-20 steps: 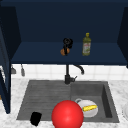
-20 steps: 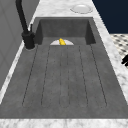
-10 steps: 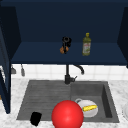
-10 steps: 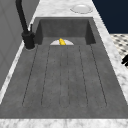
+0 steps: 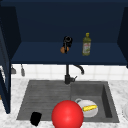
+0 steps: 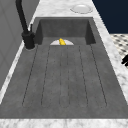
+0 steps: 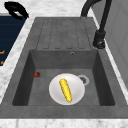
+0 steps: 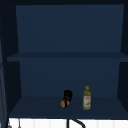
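On the shelf [image 5: 37,53] our right robot hand [image 5: 67,42] touches the orange thing [image 5: 62,49], grip we cannot tell, so we should move gently, away from the bottle [image 5: 86,45] just right.

Small orange obj [image 5: 62,49], roundish, on lower cabinet shelf [image 5: 37,56], beside bottle [image 5: 86,44].

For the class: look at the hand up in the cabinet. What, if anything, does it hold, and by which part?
The right hand is closed on a small orange object on the cabinet shelf, gripping its upper right side. What the object is cannot be told.
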Motion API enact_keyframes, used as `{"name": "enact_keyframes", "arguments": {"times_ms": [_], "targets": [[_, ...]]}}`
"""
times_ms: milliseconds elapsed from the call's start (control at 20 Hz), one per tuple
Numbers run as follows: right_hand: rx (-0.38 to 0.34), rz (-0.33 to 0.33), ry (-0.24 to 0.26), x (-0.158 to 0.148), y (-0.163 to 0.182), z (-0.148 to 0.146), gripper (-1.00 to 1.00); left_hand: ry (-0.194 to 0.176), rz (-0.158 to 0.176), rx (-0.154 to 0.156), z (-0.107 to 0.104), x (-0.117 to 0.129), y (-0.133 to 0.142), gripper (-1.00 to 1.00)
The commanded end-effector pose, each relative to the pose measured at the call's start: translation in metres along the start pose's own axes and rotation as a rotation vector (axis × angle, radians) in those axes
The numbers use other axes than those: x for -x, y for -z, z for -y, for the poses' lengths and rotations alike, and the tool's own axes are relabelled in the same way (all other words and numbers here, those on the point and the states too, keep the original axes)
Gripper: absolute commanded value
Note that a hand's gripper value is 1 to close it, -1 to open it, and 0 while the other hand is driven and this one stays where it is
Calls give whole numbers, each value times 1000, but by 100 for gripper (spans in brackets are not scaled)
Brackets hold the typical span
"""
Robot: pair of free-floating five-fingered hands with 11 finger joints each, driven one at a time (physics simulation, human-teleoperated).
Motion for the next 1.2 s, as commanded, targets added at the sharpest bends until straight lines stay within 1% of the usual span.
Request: {"name": "enact_keyframes", "arguments": {"times_ms": [0, 100, 200, 250, 300, 400, 450, 500, 600, 650, 700, 800, 1150], "targets": [[72, -7, -10, -1, -10, -37, 100, 0, 0, 0, 0, 0, 0, 0], [112, 9, 10, 1, -21, -39, 100, 0, 0, 0, 0, 0, 0, 0], [172, 14, 13, -2, -33, -35, 100, 0, 0, 0, 0, 0, 0, 0], [200, 6, 4, -4, -34, -30, 100, 0, 0, 0, 0, 0, 0, 0], [231, -4, -8, -7, -35, -29, -100, 0, 0, 0, 0, 0, 0, 0], [223, -13, -23, -10, -39, -29, -100, 0, 0, 0, 0, 0, 0, 0], [257, -11, -11, -2, -43, -26, -100, 0, 0, 0, 0, 0, 0, 0], [232, -22, -25, -6, -44, -25, -100, 0, 0, 0, 0, 0, 0, 0], [220, -27, -49, -12, -49, -11, -100, 0, 0, 0, 0, 0, 0, 0], [204, -25, -54, -14, -55, -10, -100, 0, 0, 0, 0, 0, 0, 0], [198, -17, -50, -10, -61, -7, -100, 0, 0, 0, 0, 0, 0, 0], [181, -12, -45, -13, -68, 5, -100, 0, 0, 0, 0, 0, 0, 0], [160, 4, -80, -18, -97, 44, -100, 0, 0, 0, 0, 0, 0, 0]]}}
